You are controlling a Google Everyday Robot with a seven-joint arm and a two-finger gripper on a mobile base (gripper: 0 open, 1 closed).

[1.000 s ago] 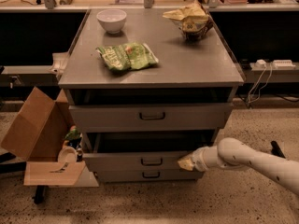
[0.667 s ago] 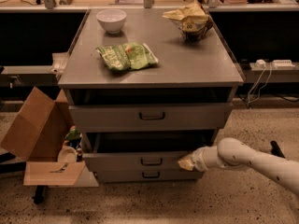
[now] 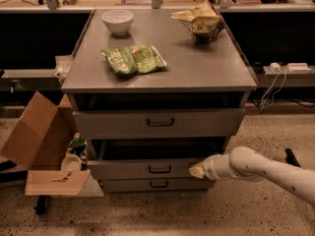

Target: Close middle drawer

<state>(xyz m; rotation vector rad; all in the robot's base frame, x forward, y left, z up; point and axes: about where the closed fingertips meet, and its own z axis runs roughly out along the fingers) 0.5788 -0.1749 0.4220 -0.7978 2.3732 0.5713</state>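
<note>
**Jaws at the right end of the middle drawer's front**

Jaws sit low on the right of the cabinet, at the tip of the white arm [image 3: 261,168] that reaches in from the lower right. Their pale yellowish end lies right at the right-hand end of the middle drawer [image 3: 142,169]. Whether it touches the panel, how far the jaws are parted, and whether they grip anything cannot be told from this angle.

The middle drawer is a wide grey metal one with a front panel of moderate height and a small dark bar handle [image 3: 160,169] at its centre. It stands pulled out from the cabinet: its front is forward of the frame, and a dark opening shows above it where the tray runs back inside. Directly beneath it is the bottom drawer [image 3: 157,184], thinner in front and a little narrower, with its own small handle. Above it is the top drawer [image 3: 160,123], with a much taller front panel, also pulled out, with a dark gap under the worktop [image 3: 197,68].

On the grey worktop are a white bowl [image 3: 117,21] at the back left, a green snack bag [image 3: 134,59] lying flat nearer the front, and a crumpled yellowish bag [image 3: 201,17] at the back right. An open cardboard box [image 3: 37,136] stands on the speckled floor just left of the cabinet.
</note>
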